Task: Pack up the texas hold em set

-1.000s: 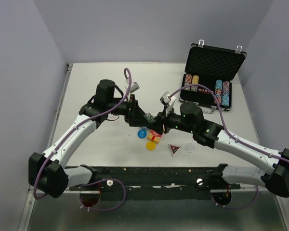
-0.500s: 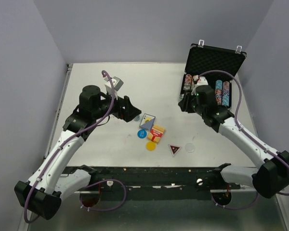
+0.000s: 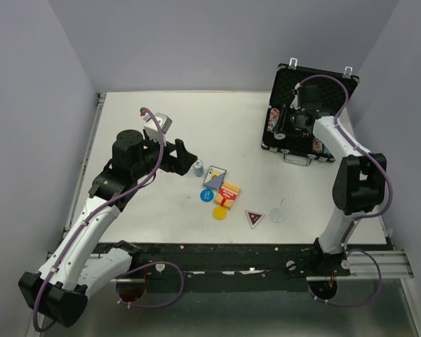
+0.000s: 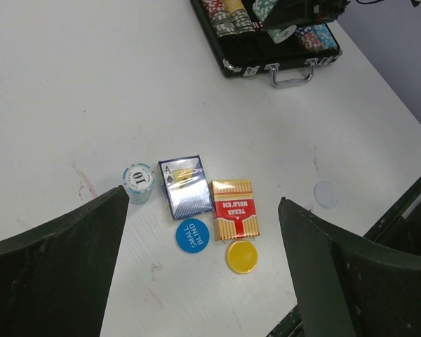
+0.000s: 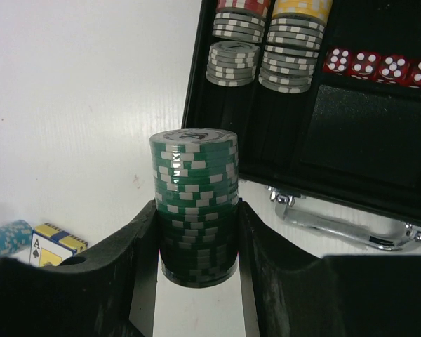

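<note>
Entry logged from my remote desk.

Changes vs 1 s back: both arms were bunched mid-table over the loose pieces. Now they're well apart: R arm has swung to the far-right corner, L arm has drawn back leftward.

1. right gripper (image 5: 196, 210): clamped on a tall green-and-white striped poker chip stack (image 5: 194, 168). Stack sits upright btwn the black fingers. Top view puts it over the case's front-left part.
2. left gripper (image 3: 182, 157): jaws spread wide, nothing btwn them, hanging above the loose pieces.
3. black rectangular briefcase (image 3: 316, 88): egg-crate foam lid standing up, at far right of the white table (image 4: 77, 91). Inside are grey-edged chip rows (image 5: 259, 60), four red dice (image 5: 379, 65) w/ white pips, and one bare foam bay. Shiny silver handle (image 5: 351, 235) on the front edge.
4. Loose pieces, mid-table:
- short pale-blue chip stack marked 10 (image 4: 138, 182). I couldn't see it in the top view half a sec back; in plain sight now.
- blue-backed card deck (image 4: 186, 186), glossy, just beside that stack.
- red-and-gold card deck (image 4: 233, 208), just beside the blue one.
- blue round disc reading SMALL BLIND (image 4: 192, 235).
- plain yellow round disc (image 4: 241, 256).
- clear round disc (image 4: 325, 194), apart from the rest.
- dark triangular button w/ red edge (image 3: 254, 218), near the clear disc.
</note>
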